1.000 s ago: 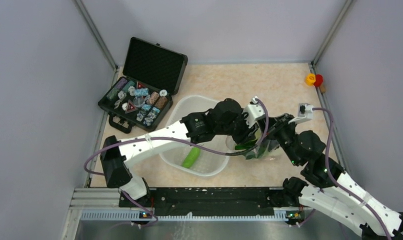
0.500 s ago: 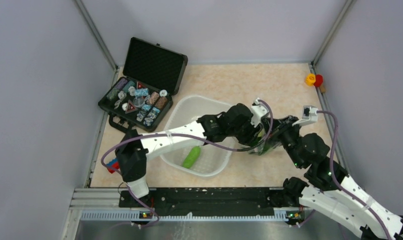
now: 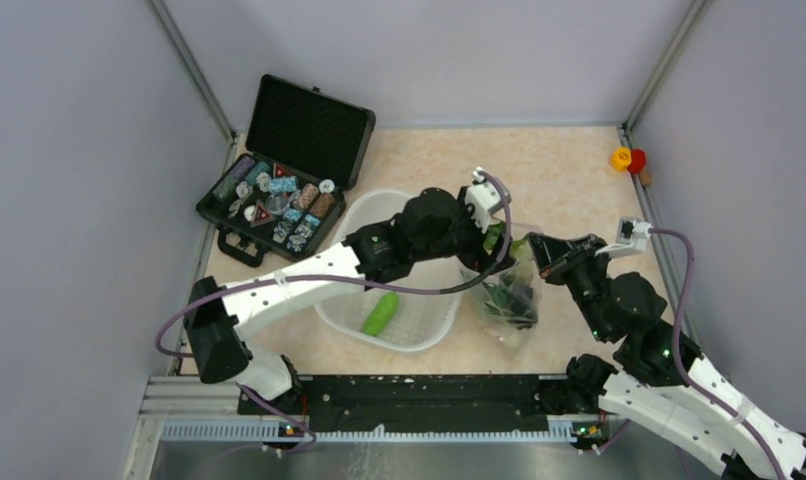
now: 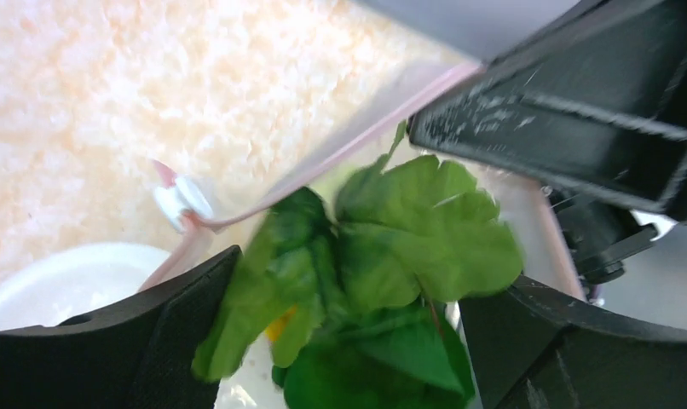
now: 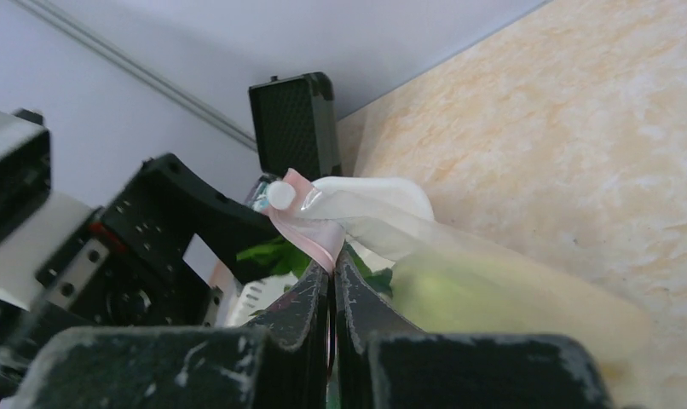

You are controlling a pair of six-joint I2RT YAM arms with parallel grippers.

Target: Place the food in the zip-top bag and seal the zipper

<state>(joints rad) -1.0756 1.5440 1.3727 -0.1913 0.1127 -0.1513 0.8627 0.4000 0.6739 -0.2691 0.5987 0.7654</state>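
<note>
My right gripper [image 5: 332, 256] is shut on the pinkish-red zipper [image 5: 310, 234] of the zip-top bag [image 3: 509, 300] and holds the bag's mouth up. The white slider tab [image 5: 282, 194] sits at the strip's end. Dark and green food shows through the clear plastic. In the left wrist view the bok choy [image 4: 408, 230] has its green leaves at the bag's mouth, between the fingers of my left gripper [image 4: 349, 281], which stands wide open. From above, that gripper [image 3: 497, 240] is just left of the right gripper [image 3: 536, 246]. A green cucumber [image 3: 382, 313] lies in the white tub [image 3: 351, 230].
An open black case [image 3: 279, 190] of small trinkets sits at the back left. A yellow and red object [image 3: 627, 158] lies at the back right corner. Walls close in the table on both sides.
My left gripper has opened wide at the bag's mouth. The bag now hangs lower under the right gripper, with greens in it.
</note>
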